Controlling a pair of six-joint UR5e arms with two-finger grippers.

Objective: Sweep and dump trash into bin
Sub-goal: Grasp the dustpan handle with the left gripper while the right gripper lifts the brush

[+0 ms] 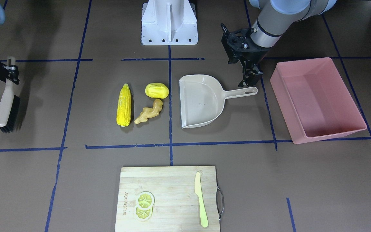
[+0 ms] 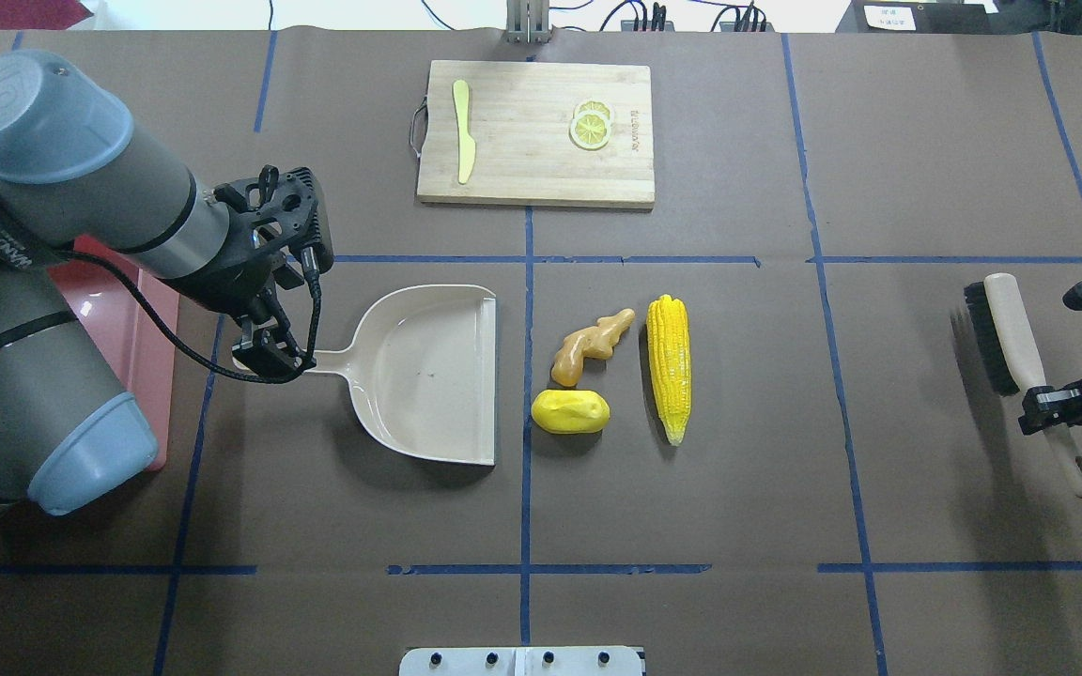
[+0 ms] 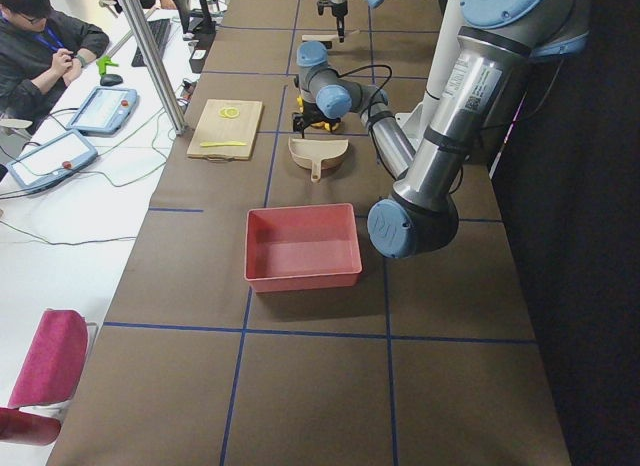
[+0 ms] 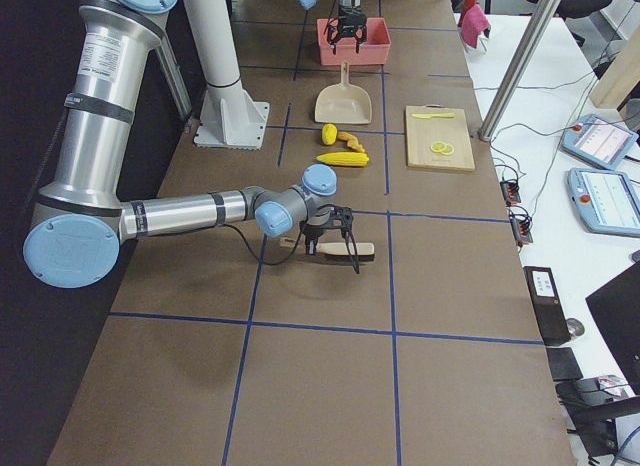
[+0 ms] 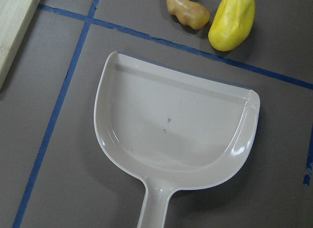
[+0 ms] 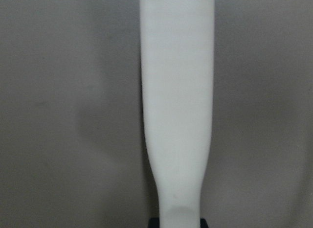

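Overhead view: bamboo cutting board (image 2: 522, 155) at the table's 12 o'clock edge, with a wire handle (image 2: 416, 127) on its 9 o'clock side. Yellow-green knife (image 2: 462, 131) lies flat toward the board's 9 o'clock. Two overlapping lemon slices (image 2: 590, 125) toward 3 o'clock. Brown table cover (image 2: 738, 469) gridded with blue tape (image 2: 524, 507). Left side view: operator (image 3: 45, 41) at 10 o'clock, two teach pendants (image 3: 105, 108) nearby.

The corn cob (image 1: 124, 105) is coloured bright yellow, patterned with kernel rows; the potato-like piece (image 1: 156, 90) is yellow, the ginger root (image 1: 149, 111) tan. The bin (image 1: 320, 96) is pink, the dustpan (image 1: 201, 100) beige. The brush (image 1: 5, 100) is beige-handled and black-bristled. The brown table (image 1: 253, 187) is crossed by blue tape lines (image 1: 185, 144).
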